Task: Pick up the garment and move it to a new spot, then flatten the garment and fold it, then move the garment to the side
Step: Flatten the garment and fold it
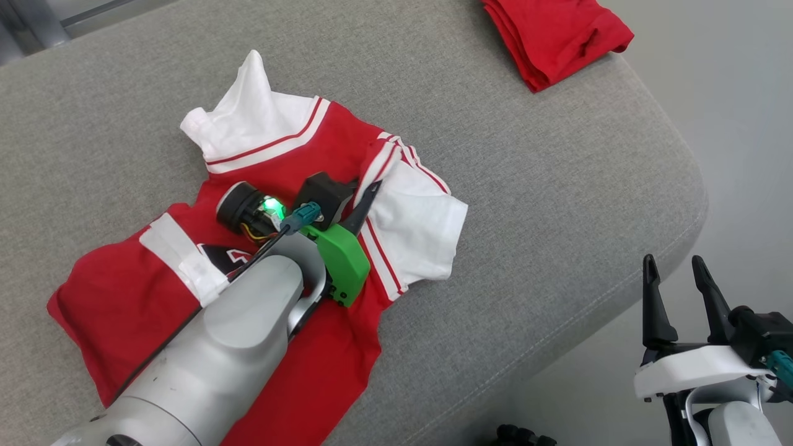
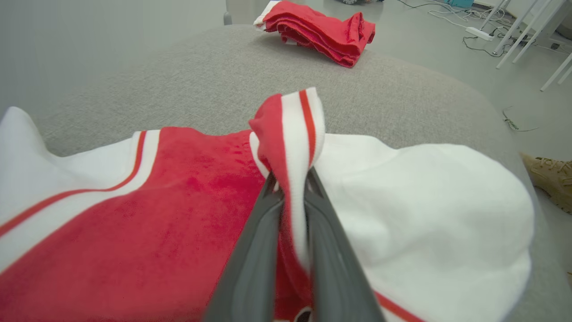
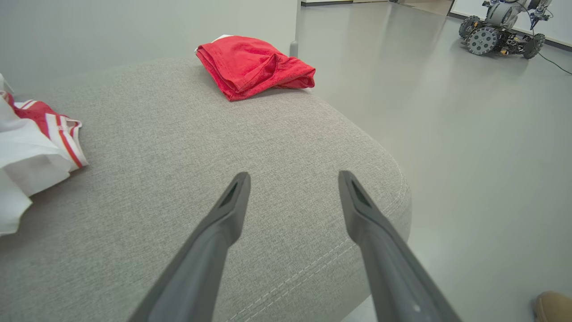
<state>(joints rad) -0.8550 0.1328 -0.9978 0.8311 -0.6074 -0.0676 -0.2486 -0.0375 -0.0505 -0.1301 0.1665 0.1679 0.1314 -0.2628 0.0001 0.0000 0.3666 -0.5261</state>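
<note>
Careful, your left gripper nips just the striped trim of the jersey mid-frame; a fast pull may slip it, while your right gripper stands wide.

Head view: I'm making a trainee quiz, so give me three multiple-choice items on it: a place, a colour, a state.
1. Where is the red cloth?
A. at the cushion's far right corner
B. on the floor
C. on a chair

2. The jersey's colours?
A. blue and white
B. red and white
C. all black

3. The left hand is:
A. open above the cushion
B. holding the red cloth
C. shut on a striped jersey fold

Key:
1 A, it lies at the top right, by the grey edge.
2 B, red body, white sleeves.
3 C, the left wrist view shows both fingers pinching the stripe.
</note>
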